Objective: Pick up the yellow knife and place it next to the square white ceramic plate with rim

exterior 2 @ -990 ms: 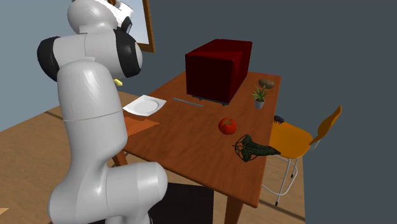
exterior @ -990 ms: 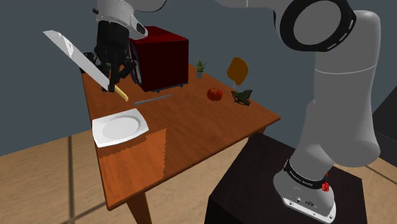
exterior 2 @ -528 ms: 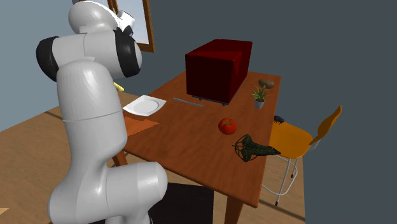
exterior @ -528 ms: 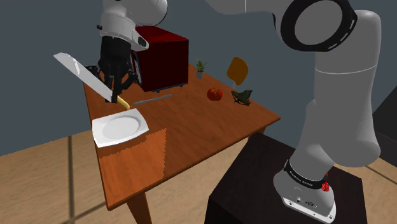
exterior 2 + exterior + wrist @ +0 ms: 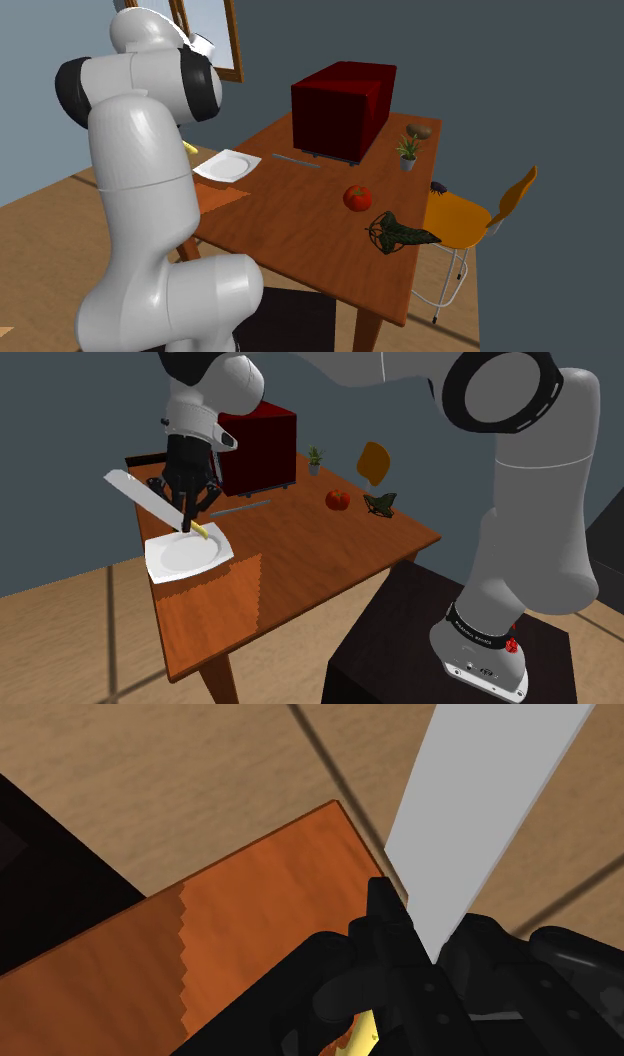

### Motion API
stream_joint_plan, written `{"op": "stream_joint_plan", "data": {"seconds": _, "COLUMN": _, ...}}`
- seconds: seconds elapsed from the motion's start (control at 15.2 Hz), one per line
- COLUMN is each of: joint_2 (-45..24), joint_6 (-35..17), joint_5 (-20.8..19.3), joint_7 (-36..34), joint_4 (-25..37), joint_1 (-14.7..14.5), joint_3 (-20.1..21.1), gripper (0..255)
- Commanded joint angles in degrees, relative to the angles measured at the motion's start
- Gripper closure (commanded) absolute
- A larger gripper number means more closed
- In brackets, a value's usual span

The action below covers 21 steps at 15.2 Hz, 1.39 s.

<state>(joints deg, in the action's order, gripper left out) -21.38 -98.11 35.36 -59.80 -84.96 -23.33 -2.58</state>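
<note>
The knife has a broad pale grey blade (image 5: 138,495) and a short yellow handle (image 5: 199,531). My gripper (image 5: 187,520) is shut on it where blade meets handle, holding it above the table with the blade slanting up toward the shoulder view's left. The handle tip hangs just over the far edge of the square white plate (image 5: 188,555). In the wrist view the blade (image 5: 470,814) runs away from the gripper (image 5: 420,954), and a bit of yellow handle (image 5: 365,1034) shows between the fingers. In the second exterior view the plate (image 5: 228,166) and handle (image 5: 188,146) sit partly behind the arm.
A dark red box (image 5: 257,447) stands just behind the gripper. A thin grey utensil (image 5: 240,506) lies beside the plate. A tomato (image 5: 337,500), a green leafy object (image 5: 381,503) and a small potted plant (image 5: 314,457) sit farther right on the wooden table (image 5: 330,552). An orange chair (image 5: 373,460) stands beyond.
The gripper has carried the knife down and toward the shoulder view's right, from above the table's far left corner to just over the plate's far edge.
</note>
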Motion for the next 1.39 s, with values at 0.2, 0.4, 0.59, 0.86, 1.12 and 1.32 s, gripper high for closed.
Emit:
{"op": "stream_joint_plan", "data": {"seconds": 0.2, "joint_2": -0.7, "joint_6": -2.9, "joint_5": 0.4, "joint_7": 1.8, "joint_4": -2.6, "joint_1": -0.2, "joint_3": 0.1, "gripper": 255}}
{"op": "stream_joint_plan", "data": {"seconds": 0.4, "joint_2": -1.3, "joint_6": -4.6, "joint_5": 0.6, "joint_7": 2.9, "joint_4": -4.1, "joint_1": -0.3, "joint_3": 0.1, "gripper": 255}}
{"op": "stream_joint_plan", "data": {"seconds": 0.59, "joint_2": -1.9, "joint_6": -6.2, "joint_5": 0.9, "joint_7": 3.9, "joint_4": -5.4, "joint_1": -0.3, "joint_3": 0.2, "gripper": 255}}
{"op": "stream_joint_plan", "data": {"seconds": 0.86, "joint_2": -2.8, "joint_6": -8.3, "joint_5": 1.4, "joint_7": 5.3, "joint_4": -6.9, "joint_1": -0.4, "joint_3": 0.3, "gripper": 255}}
{"op": "stream_joint_plan", "data": {"seconds": 1.12, "joint_2": -3.9, "joint_6": -10.3, "joint_5": 1.9, "joint_7": 6.6, "joint_4": -8.2, "joint_1": -0.5, "joint_3": 0.4, "gripper": 255}}
{"op": "stream_joint_plan", "data": {"seconds": 1.32, "joint_2": -4.9, "joint_6": -11.8, "joint_5": 2.3, "joint_7": 7.7, "joint_4": -9.0, "joint_1": -0.5, "joint_3": 0.5, "gripper": 255}}
